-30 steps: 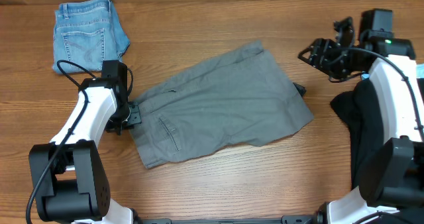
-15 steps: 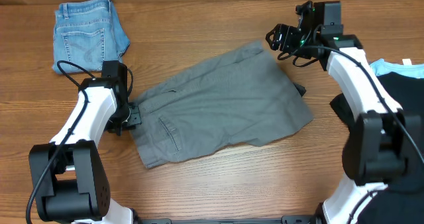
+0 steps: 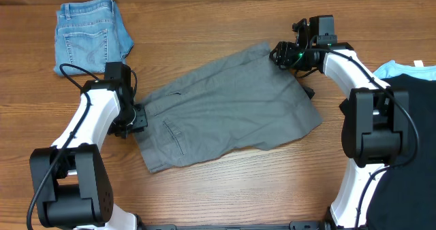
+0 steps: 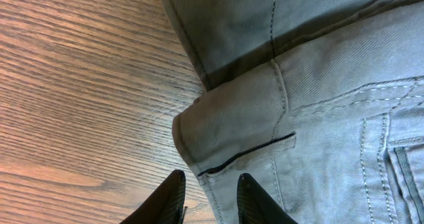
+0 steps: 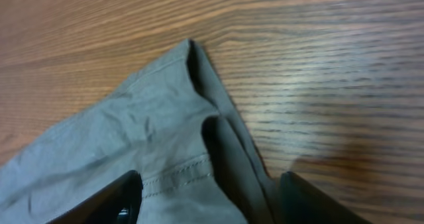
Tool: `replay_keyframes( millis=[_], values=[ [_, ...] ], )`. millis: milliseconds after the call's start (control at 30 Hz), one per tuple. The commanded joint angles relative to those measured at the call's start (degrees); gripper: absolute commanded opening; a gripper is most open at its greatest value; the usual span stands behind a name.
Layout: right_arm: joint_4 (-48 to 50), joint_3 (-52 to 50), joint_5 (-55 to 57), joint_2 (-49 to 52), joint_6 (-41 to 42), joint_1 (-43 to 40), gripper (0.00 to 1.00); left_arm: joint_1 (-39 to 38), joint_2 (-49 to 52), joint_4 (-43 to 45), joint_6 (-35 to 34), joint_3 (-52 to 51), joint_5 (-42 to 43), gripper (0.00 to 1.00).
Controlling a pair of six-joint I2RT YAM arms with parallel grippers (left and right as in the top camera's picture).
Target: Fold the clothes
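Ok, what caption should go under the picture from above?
Left gripper and right gripper at opposite ends of grey shorts on a table, jeans folded in the corner.

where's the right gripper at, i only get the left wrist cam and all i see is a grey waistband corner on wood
Observer: The right gripper is at the far hem corner of the grey shorts, with its jaws open either side of that corner.
Operator: are the shorts laid flat
Observer: Mostly flat. They lie diagonally, waistband toward the left gripper and hem toward the right one.
Operator: anything else out there
Observer: Folded blue denim shorts sit at the far left corner, and a black garment lies at the right edge.
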Motion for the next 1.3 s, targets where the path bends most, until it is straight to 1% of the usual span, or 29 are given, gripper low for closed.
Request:
replay_keyframes(
  millis=[0, 133, 200, 233, 367, 433, 567, 633, 667, 700, 767, 833, 900, 1033, 1100, 1133, 1167, 1267],
  values=[
    [0.07, 0.42, -1.81, 0.2, -0.57, -0.04, 0.57, -0.09, -0.66, 0.24, 0.11, 0.92, 1.07, 0.31],
    [-0.85, 0.04, -2.45, 0.2, -0.57, -0.04, 0.55, -0.09, -0.66, 0.22, 0.11, 0.92, 1.09, 0.31],
    [-0.37, -0.59, -2.82, 0.2, -0.57, 0.0, 0.56, -0.09, -0.66, 0.22, 0.11, 0.92, 1.09, 0.31],
    [0.11, -0.94, -2.8, 0.2, -0.59, 0.0, 0.59, -0.09, -0.66, 0.22, 0.11, 0.92, 1.09, 0.31],
    [1.81, -2.08, -4.31, 0.22, -0.57, 0.0, 0.58, -0.09, -0.66, 0.2, 0.11, 0.92, 1.14, 0.32],
    [1.99, -2.23, -6.36, 0.22, -0.57, 0.0, 0.52, -0.09, -0.66, 0.2, 0.11, 0.92, 1.14, 0.32],
    [1.92, -2.25, -6.47, 0.22, -0.55, 0.0, 0.44, -0.09, -0.66, 0.15, 0.11, 0.92, 1.14, 0.31],
    [1.9, -2.25, -6.49, 0.22, -0.55, 0.0, 0.38, -0.09, -0.66, 0.04, 0.09, 0.92, 1.11, 0.31],
    [1.9, -2.25, -6.49, 0.22, -0.55, 0.0, 0.32, -0.09, -0.66, 0.07, 0.11, 0.92, 1.11, 0.31],
    [1.92, -2.23, -6.47, 0.22, -0.55, 0.0, 0.22, -0.09, -0.66, 0.04, 0.11, 0.92, 1.11, 0.31],
    [2.03, -2.23, -6.51, 0.22, -0.52, 0.0, 0.09, -0.09, -0.66, 0.02, 0.09, 0.92, 1.11, 0.31],
    [2.12, -2.14, -6.51, 0.22, -0.55, -0.22, 0.04, -0.09, -0.66, -0.02, 0.11, 0.92, 1.11, 0.31],
    [2.12, -1.81, -7.23, 0.13, -0.55, -0.68, 0.04, -0.09, -0.66, -0.22, 0.13, 0.92, 1.09, 0.28],
    [1.66, 0.02, -12.61, -0.55, -0.52, -2.38, 0.04, -0.09, -0.68, -0.83, 0.11, 1.05, 1.07, 0.22],
    [1.46, 0.66, -15.34, -1.55, -0.46, -3.41, 0.04, -0.09, -0.79, -1.92, 0.07, 1.66, 1.27, 0.23],
    [1.44, 0.87, -16.52, -2.29, -0.15, -3.89, 0.04, -0.09, -1.11, -2.64, 0.07, 2.12, 1.55, 0.26],
    [1.44, 0.94, -17.29, -2.93, -0.07, -4.2, 0.04, -0.09, -1.46, -3.1, 0.0, 2.45, 1.6, 0.27],
    [1.01, 0.94, -20.52, -5.68, 0.13, -4.61, 0.04, -0.09, -4.04, -4.35, -0.44, 3.5, 2.16, 0.27]
  ],
)
